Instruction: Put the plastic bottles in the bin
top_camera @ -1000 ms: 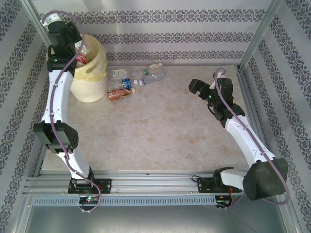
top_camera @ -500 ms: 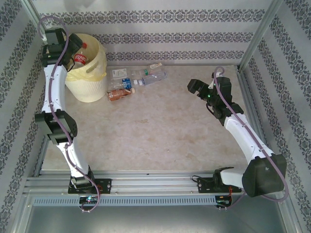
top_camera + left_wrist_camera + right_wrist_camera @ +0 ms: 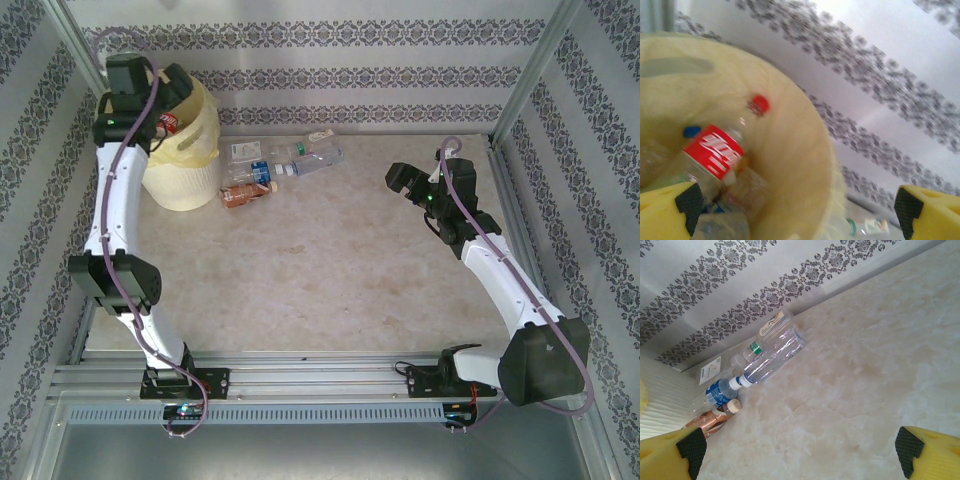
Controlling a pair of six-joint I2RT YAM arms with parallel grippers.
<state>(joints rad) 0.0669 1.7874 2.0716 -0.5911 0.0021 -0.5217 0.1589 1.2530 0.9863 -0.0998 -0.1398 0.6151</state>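
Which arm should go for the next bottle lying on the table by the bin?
Probably left: the right pincer, open, faces the bottles across the table, but the left pincer hangs open over the bin beside them.

- The walls (image 3: pixel 350 80) are papered in pale grey and crossed by bands of dark floral pattern.
- The tabletop (image 3: pixel 320 280) is finished in a beige marbled pattern and is evenly lit.
- Silver metal posts (image 3: pixel 535 70) are set at the back corners.
- Slotted aluminium rails (image 3: pixel 320 378) are fixed along the near edge.
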